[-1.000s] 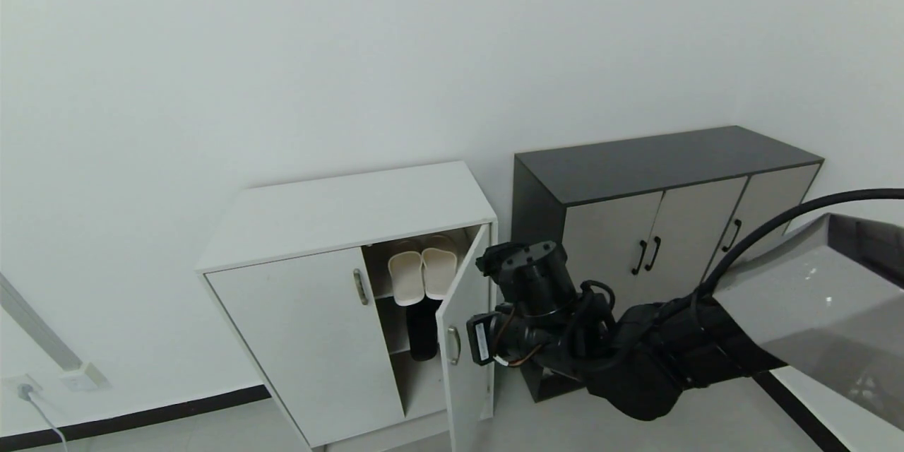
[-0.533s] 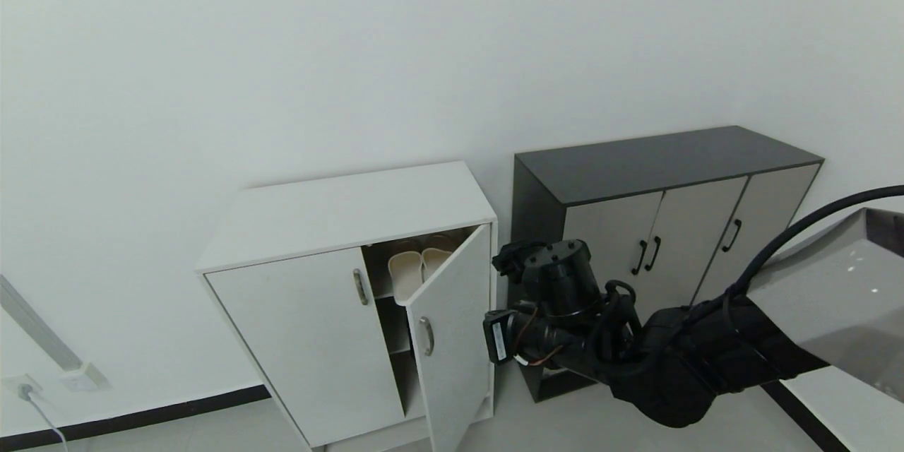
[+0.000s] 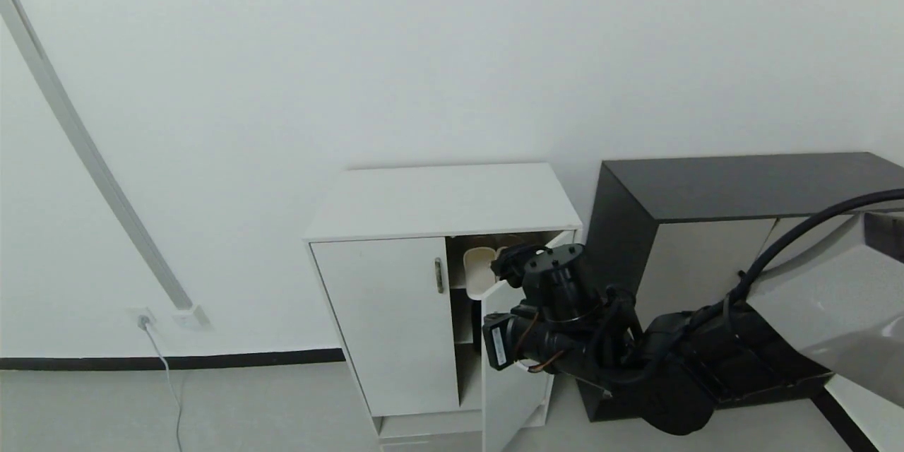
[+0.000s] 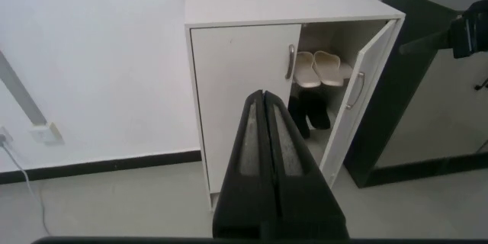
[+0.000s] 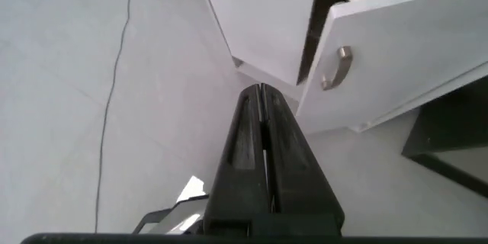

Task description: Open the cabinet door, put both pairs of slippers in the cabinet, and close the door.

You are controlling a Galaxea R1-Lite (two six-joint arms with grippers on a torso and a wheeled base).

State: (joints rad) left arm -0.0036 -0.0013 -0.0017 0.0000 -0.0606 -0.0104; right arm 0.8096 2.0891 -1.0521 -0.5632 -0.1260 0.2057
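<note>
White cabinet [image 3: 438,201] against the wall, left door [image 3: 388,325] shut, right door [image 4: 358,114] ajar at a wide angle. 2 pairs inside: cream slippers [image 4: 319,69] side by side on the upper shelf, dark slippers [image 4: 309,113] on the shelf below. Loading looks done; closing the door is the step in hand. Right gripper [image 5: 263,91] clenched on nothing, near the door's outer face, apart from the handle [image 5: 334,69]. Left gripper [image 4: 263,99] also clenched and empty, well back, aimed at the cabinet front. Risks, as I judge them: the cream slippers seem to jut past the shelf edge, so the door may stop on them or pinch them and not seat. A closed gripper pushing a flat panel has no hold, so it could slide off the door edge and leave it ajar. The right arm sits close beside the dark cabinet [image 3: 706,191]; a wide sweep could clip it.
</note>
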